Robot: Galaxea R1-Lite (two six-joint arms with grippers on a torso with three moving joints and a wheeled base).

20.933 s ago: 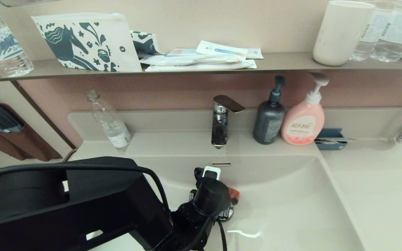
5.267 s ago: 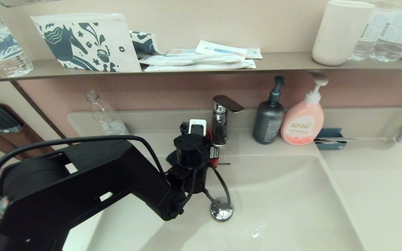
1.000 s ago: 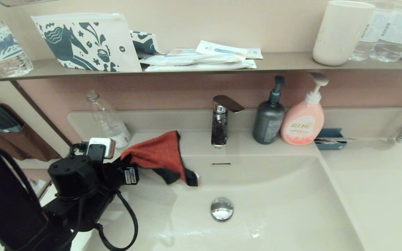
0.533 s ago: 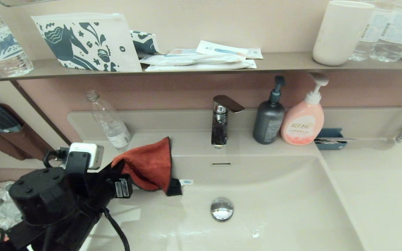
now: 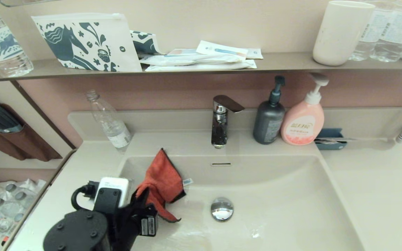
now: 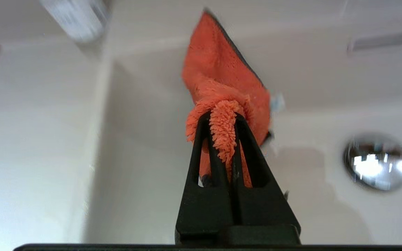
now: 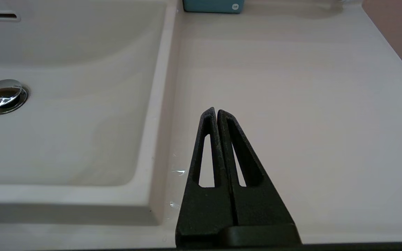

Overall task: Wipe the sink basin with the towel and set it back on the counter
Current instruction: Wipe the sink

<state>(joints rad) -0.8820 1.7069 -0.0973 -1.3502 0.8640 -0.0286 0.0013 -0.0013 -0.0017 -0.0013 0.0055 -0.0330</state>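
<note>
My left gripper [image 5: 144, 195] [image 6: 223, 116] is shut on the orange-red towel [image 5: 162, 180] [image 6: 222, 80], holding it in the air over the left part of the sink basin [image 5: 277, 195] [image 6: 326, 90]. The towel sticks up and away from the fingertips, its dark trim showing along one edge. The chrome drain stopper [image 5: 221, 208] [image 6: 378, 162] [image 7: 1, 95] lies to the right of the towel. The counter [image 5: 382, 181] [image 7: 291, 87] surrounds the basin. My right gripper [image 7: 216, 112] is shut and empty over the right counter, outside the head view.
A faucet [image 5: 221, 120] stands behind the basin, with a clear bottle [image 5: 109, 122] to its left and a dark pump bottle [image 5: 269, 116] and pink pump bottle [image 5: 304, 116] to its right. A blue box [image 5: 330, 138] sits on the back right counter. The wall shelf [image 5: 284, 62] holds a patterned pouch [image 5: 86, 42].
My left arm has drawn back toward the front, carrying the towel from the back left basin rim to above the basin's left part. The right gripper's earlier position is not shown.
</note>
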